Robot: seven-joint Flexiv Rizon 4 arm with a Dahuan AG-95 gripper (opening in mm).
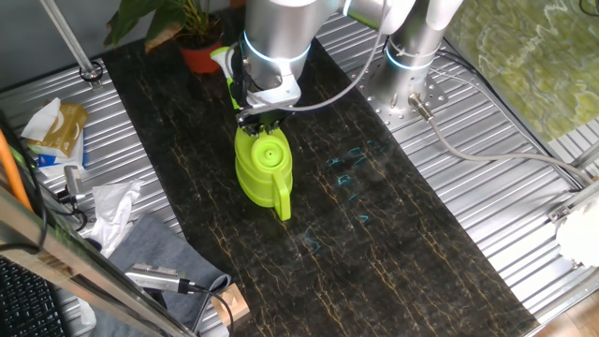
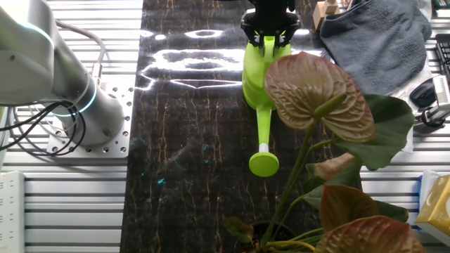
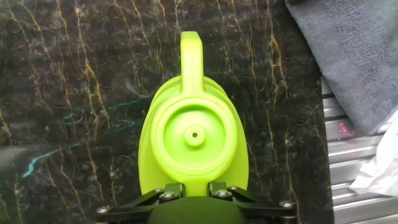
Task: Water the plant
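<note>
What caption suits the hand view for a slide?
Tool directly above lime-green watering can standing on dark marbled mat.

Lime-green watering can (image 1: 263,168), gold-veined black mat (image 1: 374,234), red-orange pot (image 1: 201,56).

single arm, silver-grey segments with a lit blue ring at the joints. base (image 1: 412,89) bolted at upper right of one fixed view; far left in the other fixed view. wrist (image 1: 273,37) at top centre of one fixed view, pointing straight down. gripper (image 1: 261,120) black, two-fingered, just below the wrist; at top centre in the other fixed view (image 2: 268,31). fingers (image 3: 168,194) seen at bottom centre of the hand view, set narrowly apart; whether clamped cannot be told.
</note>
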